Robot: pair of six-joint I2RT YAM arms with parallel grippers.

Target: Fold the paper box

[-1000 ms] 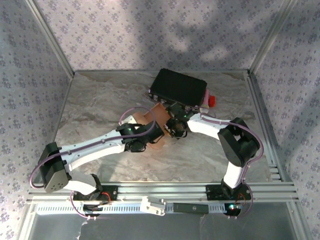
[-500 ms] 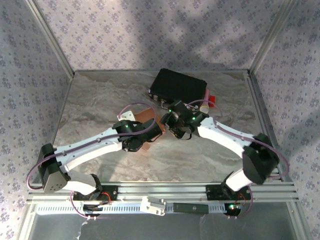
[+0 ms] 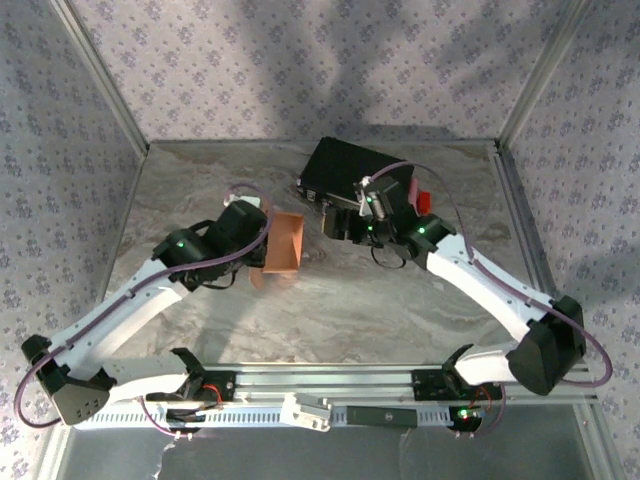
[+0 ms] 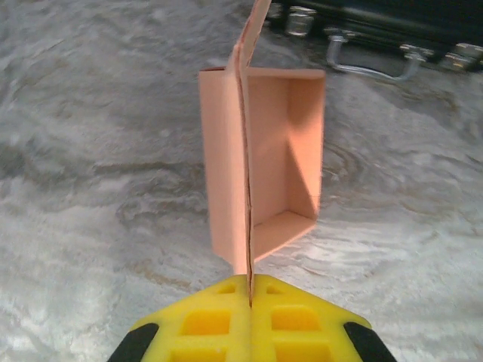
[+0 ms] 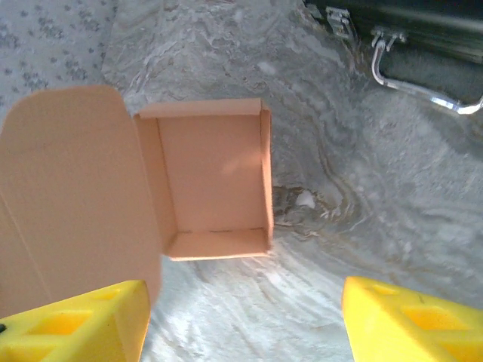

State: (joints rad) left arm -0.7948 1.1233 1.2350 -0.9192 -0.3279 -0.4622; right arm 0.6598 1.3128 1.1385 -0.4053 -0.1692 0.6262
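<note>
Your arms have just parted. A second ago both crowded over the paper box [image 3: 285, 243] mid-worktop; now the left arm has swung out to the left and carried the box with it. The left fingers [image 4: 204, 320] are pressed together on the open lid flap [image 5: 68, 196], pinching it edge-on. The right fingers [image 5: 411, 320] have backed off toward the black case [image 3: 360, 172] and stand spread wide, holding nothing. The box sits left of the case, near it but apart. Its tray walls look formed, so I judge that what remains is closing and tucking the lid, with your right arm free to steady the tray.
</note>
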